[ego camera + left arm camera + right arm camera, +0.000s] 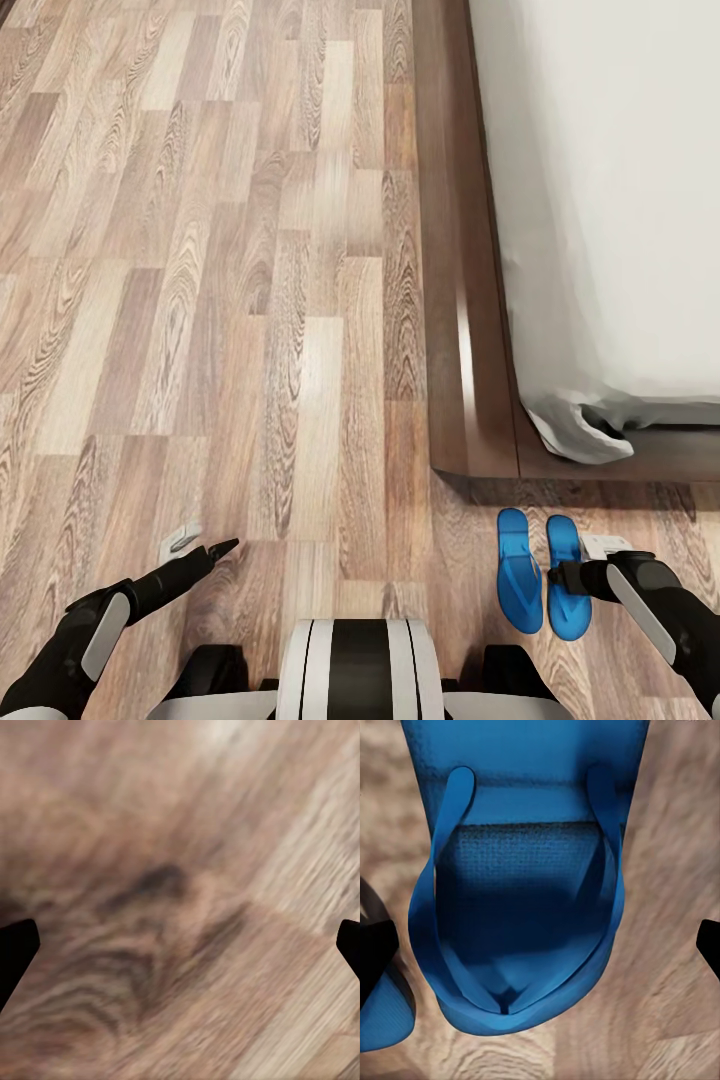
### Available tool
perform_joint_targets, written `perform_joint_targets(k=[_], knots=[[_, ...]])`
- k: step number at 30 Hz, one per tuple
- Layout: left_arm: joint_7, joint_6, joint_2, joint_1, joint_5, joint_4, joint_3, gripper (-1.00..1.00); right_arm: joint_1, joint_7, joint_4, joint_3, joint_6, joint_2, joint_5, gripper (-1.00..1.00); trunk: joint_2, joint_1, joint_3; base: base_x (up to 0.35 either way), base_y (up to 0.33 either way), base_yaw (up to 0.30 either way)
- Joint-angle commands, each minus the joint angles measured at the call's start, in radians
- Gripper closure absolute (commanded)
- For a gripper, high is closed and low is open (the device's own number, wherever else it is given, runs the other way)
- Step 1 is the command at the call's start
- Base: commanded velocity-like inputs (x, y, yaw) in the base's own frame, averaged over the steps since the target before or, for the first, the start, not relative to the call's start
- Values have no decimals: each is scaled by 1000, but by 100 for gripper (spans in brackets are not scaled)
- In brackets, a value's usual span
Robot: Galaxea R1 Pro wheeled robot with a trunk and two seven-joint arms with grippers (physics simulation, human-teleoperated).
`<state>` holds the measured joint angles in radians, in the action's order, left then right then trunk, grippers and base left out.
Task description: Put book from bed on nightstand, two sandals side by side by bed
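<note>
Right gripper (pixel 540 945) hangs with jaws spread directly over my nearer sandal (pixel 568 580), its long axis running parallel to the bed (pixel 470 330), partner sandal (pixel 520 570) alongside.

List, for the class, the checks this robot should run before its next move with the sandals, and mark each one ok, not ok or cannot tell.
1. Two sandals side by side on the floor: ok.
2. Sandals next to the bed, near its base corner: ok.
3. Right gripper open over a sandal, gripping nothing: ok.
4. Left gripper open and empty over bare floor: ok.
5. Book on a nightstand: cannot tell.
</note>
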<state>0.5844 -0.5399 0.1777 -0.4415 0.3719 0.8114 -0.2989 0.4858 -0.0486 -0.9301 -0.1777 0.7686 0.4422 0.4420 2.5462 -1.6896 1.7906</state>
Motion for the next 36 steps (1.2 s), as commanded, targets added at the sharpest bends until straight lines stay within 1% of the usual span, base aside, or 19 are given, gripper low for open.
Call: perform_joint_targets(k=[1, 3, 19, 25, 27, 28, 29, 30, 31, 32, 33, 34, 36], knots=[[2, -8, 0, 0, 5, 0, -2, -100, 0, -5, -1, -3, 3, 1, 6, -100, 0, 0, 0, 0, 0, 0], [2, -8, 0, 0, 5, 0, -2, -100, 0, -5, -1, -3, 3, 1, 6, -100, 0, 0, 0, 0, 0, 0], [0, -9, -1, 0, 5, 0, 0, -100, 0, 2, -4, -4, 3, 1, 8, -100, -4, 7, -61, 0, 0, 0], [0, -10, -1, 0, 5, 0, 0, -100, -4, 13, -69, -4, 4, 9, 17, -100, -5, 10, -85, 0, 0, 0], [0, -11, -1, 0, 5, 0, 0, -100, -8, 97, -88, 0, 5, 11, 19, -100, -5, 11, -92, 0, 0, 0], [1, -11, -1, 0, 5, 0, 1, -100, -10, 171, -90, 2, 5, 13, 19, -100, -6, 11, -96, 0, 0, 0], [1, -11, -1, 0, 5, 0, 1, -100, -10, 199, -91, 3, 5, 13, 18, -100, -6, 12, -100, 0, 0, 0], [1, -11, -1, 0, 5, 0, 1, -100, -11, 256, -90, 6, 5, 16, 18, -100, -6, 12, -104, 0, 0, 0], [1, -11, -1, 0, 5, 0, 1, -100, -11, 308, -87, 11, 5, 25, 18, -100, -6, 13, -108, 0, 0, 0], [1, -11, -1, 0, 5, 0, 1, -100, -12, 355, -85, 19, 5, 41, 18, -100, -7, 13, -112, 0, 0, 0], [2, -11, -1, 0, 5, 0, 1, -100, -12, 411, -82, 30, 5, 68, 18, -100, -7, 14, -116, 0, 0, 0], [2, -11, -1, 0, 5, 0, 1, -100, -13, 427, -82, 34, 5, 76, 18, -100, -7, 14, -119, 0, 0, 0], [2, -12, 0, 0, 4, 0, 1, -100, -13, 478, -80, 46, 5, 101, 18, -100, -7, 15, -127, 0, 0, 0]])
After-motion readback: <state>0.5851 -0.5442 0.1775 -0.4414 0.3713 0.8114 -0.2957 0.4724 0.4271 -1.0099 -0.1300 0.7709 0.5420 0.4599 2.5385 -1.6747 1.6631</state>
